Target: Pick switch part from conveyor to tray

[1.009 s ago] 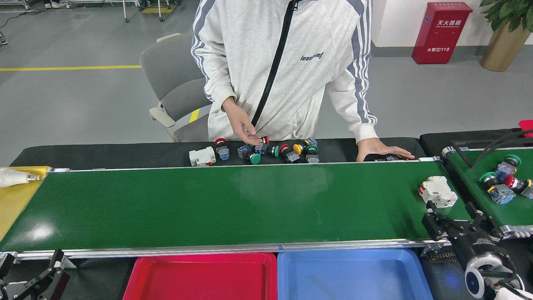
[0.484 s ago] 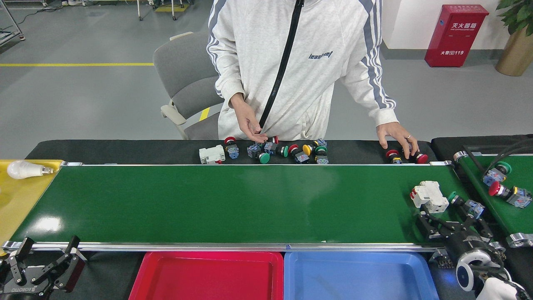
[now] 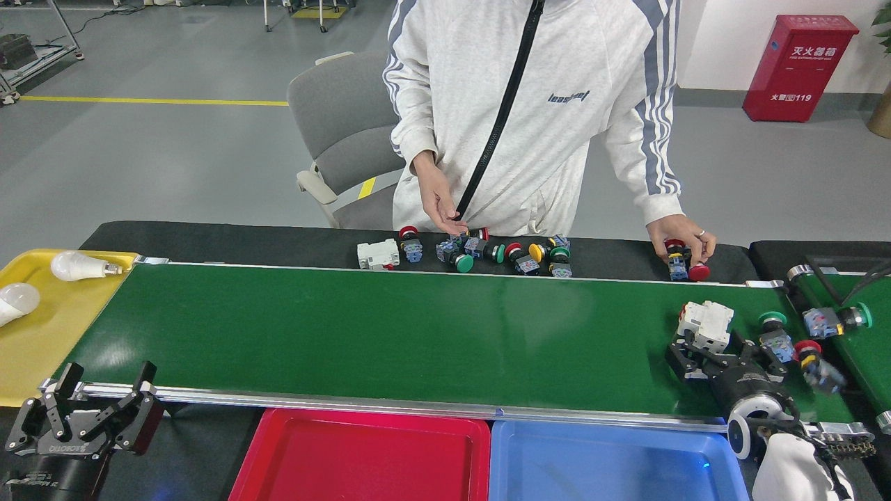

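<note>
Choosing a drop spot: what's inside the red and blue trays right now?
Nothing shows in the visible parts of the red tray or the blue tray. Their near ends run off the picture, and my right arm covers the blue tray's right corner.

My view has panned, so a second bulb (image 3: 17,300) now shows on the yellow tray (image 3: 42,348). The white switch part (image 3: 705,324) has travelled left along the conveyor (image 3: 390,334). My right gripper (image 3: 710,346) has closed in and now sits at its near side, fingers spread around it. The person's hand (image 3: 681,236) has lifted a red button switch (image 3: 676,257) off the table. Two more button switches (image 3: 775,339) have come onto the conveyor.
</note>
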You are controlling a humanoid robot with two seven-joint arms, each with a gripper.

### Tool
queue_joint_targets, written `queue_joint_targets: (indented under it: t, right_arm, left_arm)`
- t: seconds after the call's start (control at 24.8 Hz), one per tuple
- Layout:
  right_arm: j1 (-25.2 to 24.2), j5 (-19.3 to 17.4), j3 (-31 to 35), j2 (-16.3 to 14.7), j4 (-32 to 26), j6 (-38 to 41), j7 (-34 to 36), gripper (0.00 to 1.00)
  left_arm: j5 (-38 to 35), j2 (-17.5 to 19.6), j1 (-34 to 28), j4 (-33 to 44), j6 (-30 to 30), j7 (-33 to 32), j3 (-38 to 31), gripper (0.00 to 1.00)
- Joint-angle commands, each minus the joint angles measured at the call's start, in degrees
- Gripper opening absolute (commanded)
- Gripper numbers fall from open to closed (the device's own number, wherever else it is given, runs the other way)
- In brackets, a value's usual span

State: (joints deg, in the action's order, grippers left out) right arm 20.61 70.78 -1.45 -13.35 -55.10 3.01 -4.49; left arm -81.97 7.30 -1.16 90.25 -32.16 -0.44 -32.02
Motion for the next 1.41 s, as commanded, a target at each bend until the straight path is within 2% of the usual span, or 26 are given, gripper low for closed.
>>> queue_joint_targets:
  t: [0.0,0.16,0.24,0.36,0.48,0.52,0.65,0.85,0.89,0.97,1.05,1.09,1.25,1.37]
  right_arm:
    - [1.0,-0.1,0.2,-0.9,-0.4,-0.5,0.3,0.15]
    - [0.4,-0.2,0.2,-0.7,-2.1,0.7,0.4,0.08]
    - [-0.4,-0.2,0.2,-0.5,-4.9,2.1,0.4,0.06]
    - [-3.0,-0.4,0.7,-0.4,-10.8,4.3,1.4,0.07]
    - [-7.6,-2.8,0.7,-0.6,-17.9,8.6,4.0,0.07]
    - [-10.2,-3.3,0.8,-0.7,-22.0,10.5,4.1,0.07]
    - [-16.3,-3.4,2.1,-0.7,-29.6,13.4,4.2,0.09]
    - [-26.4,-3.4,6.4,-0.5,-37.9,20.6,5.1,0.14]
    - [-29.0,-3.4,7.5,-0.4,-39.0,23.4,6.1,0.22]
    - [-33.3,-3.4,9.2,-0.1,-40.7,27.4,7.6,0.70]
    - [-36.7,-3.4,10.1,0.0,-41.7,29.9,8.1,0.84]
    - [-38.0,-3.5,10.8,0.1,-41.7,30.9,8.2,1.00]
    - [-39.0,-5.1,13.3,1.1,-41.6,31.0,8.1,1.00]
    - [-38.3,-5.1,15.7,5.4,-41.8,27.2,7.6,1.00]
  left_arm:
    - [0.1,2.0,0.0,0.5,-0.8,0.2,0.0,1.00]
    - [0.1,5.8,-1.5,0.3,-2.6,-0.1,0.0,1.00]
    - [0.2,7.6,-3.1,0.3,-3.4,-0.4,-0.1,1.00]
    - [0.8,7.7,-4.9,0.3,-3.5,-1.8,-0.2,1.00]
    - [0.8,7.2,-6.1,0.4,-3.5,-3.6,-0.1,1.00]
    - [0.8,7.0,-6.7,0.4,-3.4,-4.2,-0.4,1.00]
    - [0.8,5.4,-7.3,0.3,-2.9,-4.6,-0.9,1.00]
    - [0.9,3.5,-7.4,0.5,-2.5,-5.1,-1.9,1.00]
    - [0.9,3.4,-7.4,0.5,-2.5,-5.1,-2.3,1.00]
    - [1.0,3.5,-7.4,0.4,-2.5,-5.1,-2.6,1.00]
    - [1.4,3.6,-7.4,0.3,-2.9,-5.1,-4.3,1.00]
    - [2.1,3.6,-7.4,0.0,-3.1,-5.1,-5.2,1.00]
    - [4.1,3.8,-7.4,-0.2,-3.1,-5.2,-5.2,1.00]
    - [3.8,3.9,-7.5,-0.2,-2.6,-5.1,-4.5,1.00]
